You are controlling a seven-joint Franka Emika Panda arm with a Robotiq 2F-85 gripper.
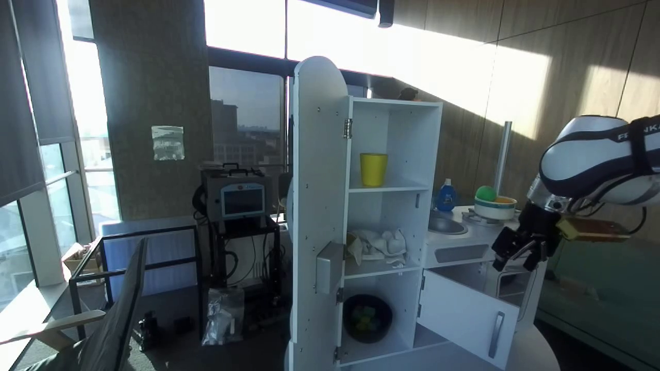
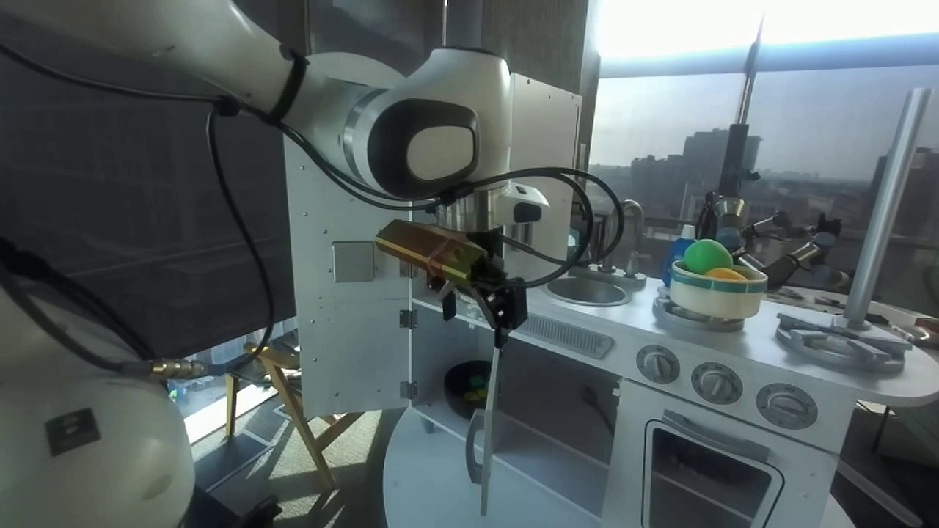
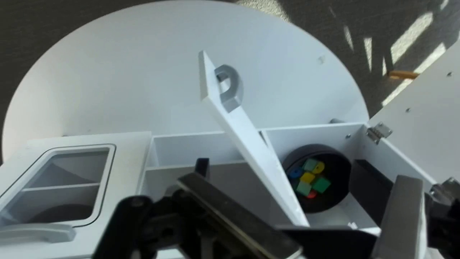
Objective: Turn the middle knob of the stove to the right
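Note:
The stove is a low white toy-kitchen unit, seen in both exterior views (image 1: 466, 239) (image 2: 755, 346). Its front strip carries three round grey knobs in an exterior view. The middle knob (image 2: 716, 383) sits between the left knob (image 2: 657, 364) and the right knob (image 2: 786, 405). The knobs do not show in the wrist view. My gripper (image 2: 475, 323) is open and empty, pointing down in front of the unit, well left of the knobs in that view. It also shows in an exterior view (image 1: 515, 260) and in the wrist view (image 3: 320, 219), fingers wide apart.
An open cupboard door (image 2: 488, 440) stands out below my gripper; it crosses the wrist view (image 3: 248, 144). A bowl (image 2: 719, 297) with a green ball and a metal pole (image 2: 891, 205) stand on the counter. A tall shelved cabinet (image 1: 394, 139) adjoins it, holding a black bowl (image 3: 337, 201) of blocks.

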